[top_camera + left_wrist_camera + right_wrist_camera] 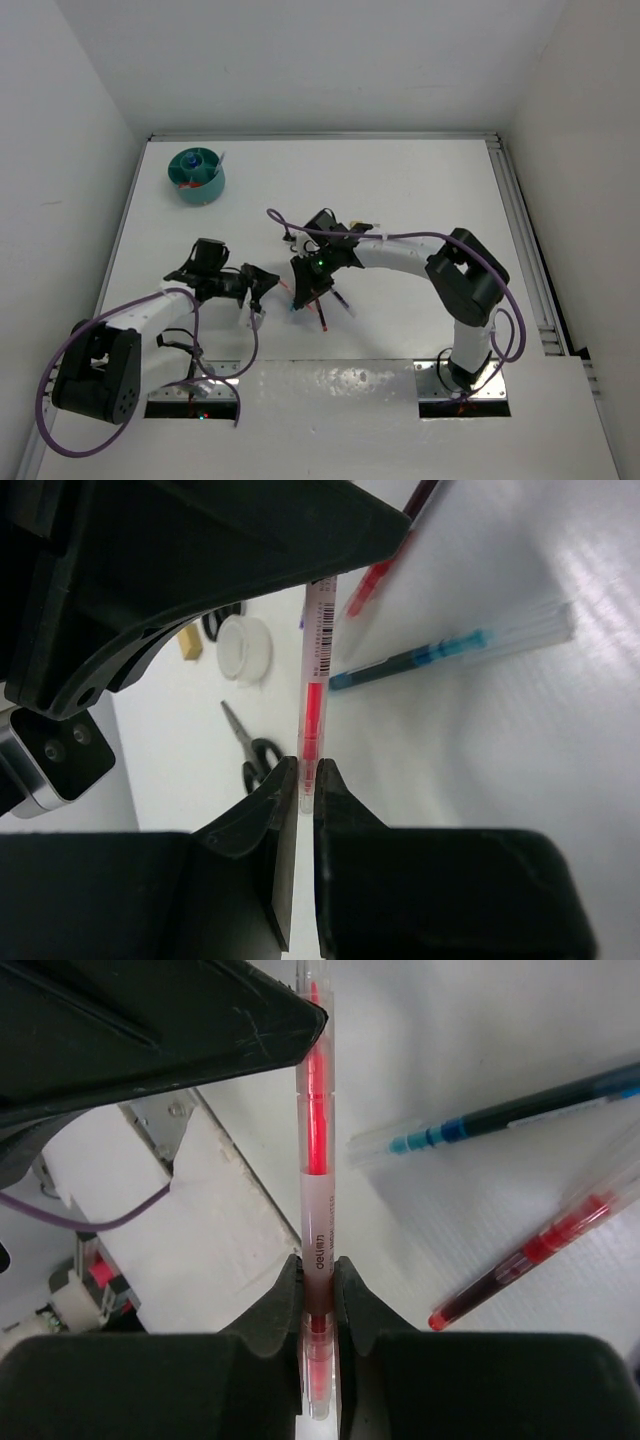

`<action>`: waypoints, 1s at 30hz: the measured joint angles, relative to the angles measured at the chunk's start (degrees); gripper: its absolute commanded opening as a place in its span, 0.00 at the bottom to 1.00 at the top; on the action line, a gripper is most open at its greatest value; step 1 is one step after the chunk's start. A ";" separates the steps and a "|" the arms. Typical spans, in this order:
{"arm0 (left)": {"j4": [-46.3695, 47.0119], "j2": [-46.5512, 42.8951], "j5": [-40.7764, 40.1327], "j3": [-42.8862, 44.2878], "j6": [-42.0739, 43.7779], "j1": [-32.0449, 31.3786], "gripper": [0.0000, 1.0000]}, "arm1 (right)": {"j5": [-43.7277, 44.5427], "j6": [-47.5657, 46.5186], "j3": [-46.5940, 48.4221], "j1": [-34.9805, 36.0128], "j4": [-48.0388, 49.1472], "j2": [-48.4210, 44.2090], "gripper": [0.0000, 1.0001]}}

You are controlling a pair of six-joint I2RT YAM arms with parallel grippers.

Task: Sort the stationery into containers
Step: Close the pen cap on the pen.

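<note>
White walls (300, 60) close in a plain white table (400, 190), and the two arms meet near the middle of its front half. Between them is a clear plastic pen with a red ink core (316, 1150), gripped at both ends. The right gripper (318, 1278) is clamped on the barrel near one end, its jaws pressed against the printed section, and a short stub of pen sticks out towards the camera. The left gripper (308, 780) is closed on the opposite tip — only the very end sits between its fingers — so the pen spans the short gap from one gripper to the other.

On the table just beside them lie a clear pen with blue ink (500, 1118) and a second clear pen with red ink (530, 1258), near each other but apart. Farther off are a clear tape roll (245, 648), a beige eraser (190, 640) just beside it, and a pair of black-handled scissors (255, 755).

A round teal plastic organiser (205, 190) stands well apart at the far left of the table. It holds a few small items — which compartments they are in cannot be told.
</note>
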 measured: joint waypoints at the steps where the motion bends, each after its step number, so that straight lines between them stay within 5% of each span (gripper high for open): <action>1: 0.52 0.00 -0.24 0.24 0.00 0.31 0.00 | 0.76 0.00 0.59 0.00 -0.07 0.00 0.00; 11: 5.01 0.00 -3.13 2.67 0.02 1.92 0.00 | 10.45 -0.92 5.31 0.09 -0.22 0.02 0.00; 30: 6.14 0.00 -4.52 3.52 0.04 1.92 0.00 | 14.53 -0.90 4.87 0.61 1.95 -0.87 0.00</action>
